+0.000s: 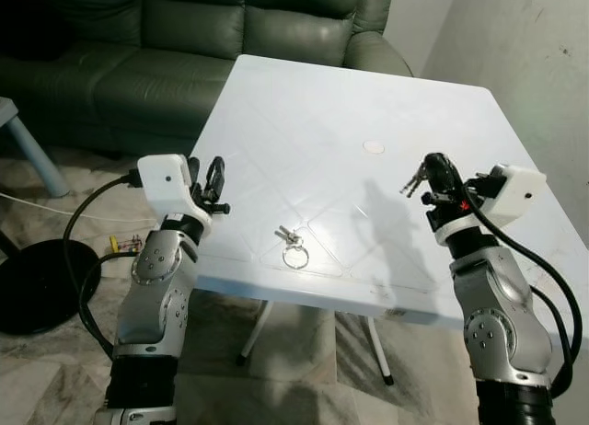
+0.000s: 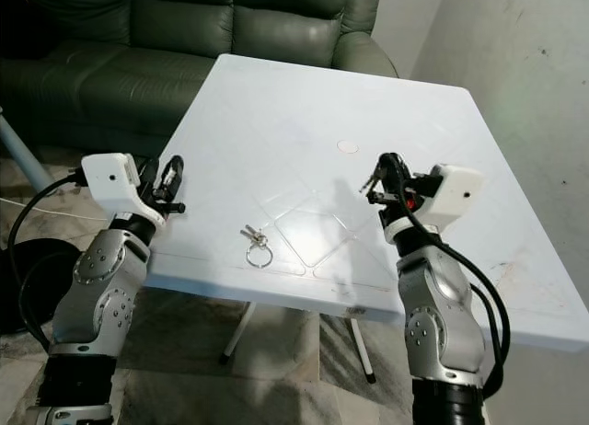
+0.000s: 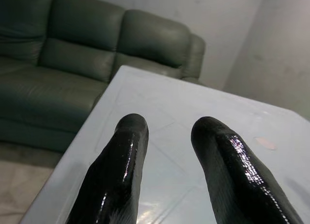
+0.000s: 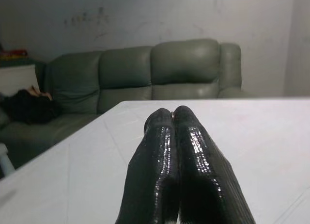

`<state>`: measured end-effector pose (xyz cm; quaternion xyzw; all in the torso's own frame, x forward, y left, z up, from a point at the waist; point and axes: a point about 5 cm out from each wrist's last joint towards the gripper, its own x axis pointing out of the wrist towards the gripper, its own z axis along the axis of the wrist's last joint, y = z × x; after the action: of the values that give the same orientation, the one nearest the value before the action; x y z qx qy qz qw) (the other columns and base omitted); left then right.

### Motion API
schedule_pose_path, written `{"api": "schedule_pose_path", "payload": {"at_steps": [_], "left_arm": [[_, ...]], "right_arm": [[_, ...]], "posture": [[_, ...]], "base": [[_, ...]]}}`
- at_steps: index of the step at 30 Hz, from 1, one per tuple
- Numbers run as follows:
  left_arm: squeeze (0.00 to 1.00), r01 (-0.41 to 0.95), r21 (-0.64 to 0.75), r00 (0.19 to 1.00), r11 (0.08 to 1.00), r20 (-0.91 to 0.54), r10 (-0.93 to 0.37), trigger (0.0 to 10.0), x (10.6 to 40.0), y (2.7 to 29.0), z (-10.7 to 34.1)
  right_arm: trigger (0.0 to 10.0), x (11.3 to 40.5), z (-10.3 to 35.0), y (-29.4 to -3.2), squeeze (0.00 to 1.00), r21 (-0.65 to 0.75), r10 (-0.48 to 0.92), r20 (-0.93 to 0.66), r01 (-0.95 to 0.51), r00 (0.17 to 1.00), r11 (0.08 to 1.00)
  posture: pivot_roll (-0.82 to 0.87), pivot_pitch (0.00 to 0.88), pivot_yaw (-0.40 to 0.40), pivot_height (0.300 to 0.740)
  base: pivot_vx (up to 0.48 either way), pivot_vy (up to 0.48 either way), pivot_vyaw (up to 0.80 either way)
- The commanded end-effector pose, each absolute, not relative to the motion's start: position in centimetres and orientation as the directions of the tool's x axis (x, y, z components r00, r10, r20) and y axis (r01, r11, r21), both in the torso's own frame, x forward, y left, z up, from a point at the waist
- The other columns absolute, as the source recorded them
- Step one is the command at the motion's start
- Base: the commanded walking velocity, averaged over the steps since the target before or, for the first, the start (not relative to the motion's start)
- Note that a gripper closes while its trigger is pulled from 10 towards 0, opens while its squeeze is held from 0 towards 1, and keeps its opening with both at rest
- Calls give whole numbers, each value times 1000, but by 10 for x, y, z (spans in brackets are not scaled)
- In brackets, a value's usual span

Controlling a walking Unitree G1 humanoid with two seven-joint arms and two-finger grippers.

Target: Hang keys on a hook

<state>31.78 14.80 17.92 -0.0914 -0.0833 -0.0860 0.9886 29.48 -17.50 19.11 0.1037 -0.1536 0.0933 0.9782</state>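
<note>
A white square tabletop [image 1: 368, 94] stands before a dark green sofa [image 1: 184, 39]. Two sets of keys are in view. One bunch of keys [image 1: 291, 244] lies flat on the tabletop near its front edge, between the two arms and closer to the left one. Its round ring sits toward the front edge, and the short key blades lie at the ring's far side, angled toward the left, so its long axis runs roughly from front to back with a slight slant.

The second set of keys [image 1: 414, 179] is pinched in the right gripper [image 1: 433, 170], raised above the right part of the tabletop. The blades stick out from the fingertips toward the tabletop's middle and droop a little. In the right wrist view its fingers [image 4: 160, 161] are pressed together.

The left gripper [image 1: 215, 179] hovers at the tabletop's left edge, well apart from the lying bunch. Its fingers [image 3: 121, 161] stand moderately apart and hold nothing.
</note>
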Motion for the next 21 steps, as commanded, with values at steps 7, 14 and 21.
{"api": "schedule_pose_path", "payload": {"at_steps": [7, 14, 21], "left_arm": [[0, 224, -169, 970, 960, 135, -203, 10000, 300, 140, 158], [0, 212, -179, 977, 961, 63, -204, 10000, 297, 137, 133], [0, 191, -183, 981, 964, 62, -183, 10000, 306, 145, 133]], "right_arm": [[10000, 277, 169, -170, 0, 68, 166, 285, -192, 944, 979], [10000, 278, 137, -170, 0, 6, 158, 187, -162, 970, 987], [10000, 293, 136, -170, 0, -31, 173, 177, -170, 969, 985]], "posture": [[166, 7, -81, 740], [169, 4, -85, 740], [171, 9, -85, 740]], "base": [[0, 0, 0], [0, 0, 0], [0, 0, 0]]}}
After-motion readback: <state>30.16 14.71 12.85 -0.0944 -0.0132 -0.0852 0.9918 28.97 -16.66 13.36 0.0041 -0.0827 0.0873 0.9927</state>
